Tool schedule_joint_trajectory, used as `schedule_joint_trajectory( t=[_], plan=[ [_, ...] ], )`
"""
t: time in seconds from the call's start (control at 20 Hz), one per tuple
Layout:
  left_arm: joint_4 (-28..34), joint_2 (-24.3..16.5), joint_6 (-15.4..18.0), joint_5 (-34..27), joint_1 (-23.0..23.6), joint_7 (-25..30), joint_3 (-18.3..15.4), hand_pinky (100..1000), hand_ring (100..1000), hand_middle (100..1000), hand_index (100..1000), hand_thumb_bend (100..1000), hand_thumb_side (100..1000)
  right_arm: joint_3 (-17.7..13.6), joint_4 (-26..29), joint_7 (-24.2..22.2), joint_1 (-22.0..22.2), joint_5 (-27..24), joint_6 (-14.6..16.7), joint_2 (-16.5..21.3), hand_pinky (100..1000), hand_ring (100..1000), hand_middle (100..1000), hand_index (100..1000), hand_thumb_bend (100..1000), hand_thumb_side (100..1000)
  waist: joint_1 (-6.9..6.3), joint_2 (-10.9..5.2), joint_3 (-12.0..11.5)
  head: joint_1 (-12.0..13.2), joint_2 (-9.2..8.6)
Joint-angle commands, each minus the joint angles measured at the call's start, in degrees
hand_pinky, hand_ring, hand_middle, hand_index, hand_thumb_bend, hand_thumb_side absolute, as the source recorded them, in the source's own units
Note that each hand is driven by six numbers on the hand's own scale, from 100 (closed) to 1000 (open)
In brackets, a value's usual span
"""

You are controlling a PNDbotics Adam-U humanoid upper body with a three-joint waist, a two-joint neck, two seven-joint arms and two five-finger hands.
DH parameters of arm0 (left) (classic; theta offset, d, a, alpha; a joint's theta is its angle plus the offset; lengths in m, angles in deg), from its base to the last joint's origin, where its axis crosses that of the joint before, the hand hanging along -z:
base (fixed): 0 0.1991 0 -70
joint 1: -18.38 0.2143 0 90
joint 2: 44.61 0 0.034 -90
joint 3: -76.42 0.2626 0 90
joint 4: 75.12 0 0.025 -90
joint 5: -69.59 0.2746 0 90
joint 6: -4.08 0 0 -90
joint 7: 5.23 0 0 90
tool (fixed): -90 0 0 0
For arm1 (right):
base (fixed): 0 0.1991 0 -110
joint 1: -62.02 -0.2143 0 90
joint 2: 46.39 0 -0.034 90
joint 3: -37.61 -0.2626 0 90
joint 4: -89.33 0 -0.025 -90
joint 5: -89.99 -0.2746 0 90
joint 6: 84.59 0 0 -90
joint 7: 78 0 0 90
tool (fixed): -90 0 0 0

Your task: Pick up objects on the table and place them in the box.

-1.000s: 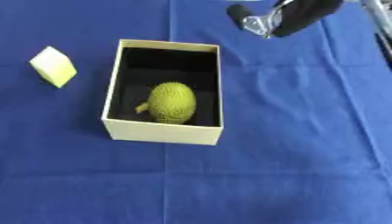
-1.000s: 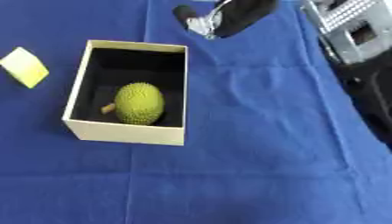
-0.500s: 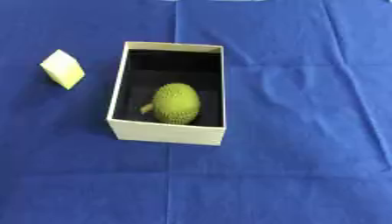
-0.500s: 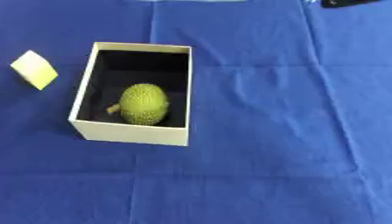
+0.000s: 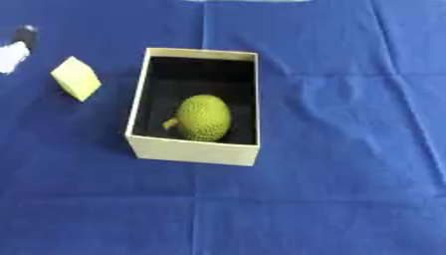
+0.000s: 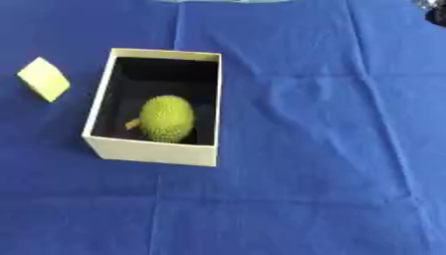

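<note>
A cream cardboard box (image 5: pixel 193 151) with a dark inside stands left of the middle on the blue cloth. In it lies a green spiky fruit (image 5: pixel 204 118) near its front wall. A yellow block (image 5: pixel 76 78) sits on the cloth to the left of the box, apart from it. At the left edge a dark tip with a pale part below it, my left hand (image 5: pixel 24 34), shows up and left of the block, not touching it. A dark bit of my right arm (image 6: pixel 435 14) shows in the top right corner of the right eye view; the hand itself is out of view.
The blue tablecloth (image 5: pixel 348 149) has creases running across it, with wide bare room to the right of the box and in front of it. A pale strip (image 5: pixel 244 1) lies at the far edge.
My right hand has pulled back from above the box's far right and out of the top of the view. A dark and pale shape has come in at the left edge near the yellow block.
</note>
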State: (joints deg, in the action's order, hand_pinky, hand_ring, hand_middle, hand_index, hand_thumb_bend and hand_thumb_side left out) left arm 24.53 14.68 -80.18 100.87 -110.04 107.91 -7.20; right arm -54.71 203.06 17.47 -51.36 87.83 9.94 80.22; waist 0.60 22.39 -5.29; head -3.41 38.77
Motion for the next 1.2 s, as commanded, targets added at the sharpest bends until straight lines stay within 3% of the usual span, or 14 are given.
schedule_joint_trajectory(
  t=[0.05,0.2,0.25,0.3,0.4,1.0,1.2],
  plan=[
    [-2.90,-3.00,2.39,2.56,-2.91,2.72,2.88,903,857,806,899,425,275,-2.00,0.86,2.10,0.61,0.38,-0.19,1.25,876,776,615,817,100,614,-0.06,-1.19,-0.12,0.33,-0.43],
    [-7.06,-2.13,5.02,5.05,-5.26,5.35,5.15,917,868,818,905,472,237,-2.28,0.86,2.96,1.30,0.50,-0.24,0.90,874,771,611,814,100,615,0.04,-1.16,0.01,0.44,-0.48],
    [-8.42,-1.83,5.84,5.62,-5.77,6.19,5.45,919,868,820,907,471,219,-2.29,0.86,3.12,1.42,0.52,-0.24,0.78,873,771,610,813,100,615,0.04,-1.15,0.09,0.45,-0.46],
    [-9.75,-1.49,6.62,5.88,-6.29,7.02,5.52,921,868,821,906,454,139,-2.29,0.86,3.24,1.57,0.52,-0.28,0.63,873,769,608,813,100,617,0.03,-1.11,0.14,0.42,-0.47],
    [-11.99,-0.85,7.87,5.57,-7.27,8.82,5.34,922,865,818,906,424,100,-2.28,0.86,3.44,1.98,0.50,-0.60,0.30,871,766,604,811,100,620,-0.04,-1.04,0.10,0.36,-0.49],
    [-17.94,1.70,7.55,7.05,-11.42,20.58,6.35,913,870,824,924,506,100,-2.12,0.86,3.92,2.46,-0.87,-2.58,-1.64,863,747,583,799,100,628,-0.54,-0.89,0.28,0.62,-0.73],
    [-20.52,2.96,7.18,9.18,-12.65,22.14,6.54,913,871,827,928,500,100,-1.96,0.86,3.94,2.48,-1.28,-3.05,-2.11,861,743,578,796,100,631,-0.68,-0.78,0.45,0.91,-0.96]
  ],
)
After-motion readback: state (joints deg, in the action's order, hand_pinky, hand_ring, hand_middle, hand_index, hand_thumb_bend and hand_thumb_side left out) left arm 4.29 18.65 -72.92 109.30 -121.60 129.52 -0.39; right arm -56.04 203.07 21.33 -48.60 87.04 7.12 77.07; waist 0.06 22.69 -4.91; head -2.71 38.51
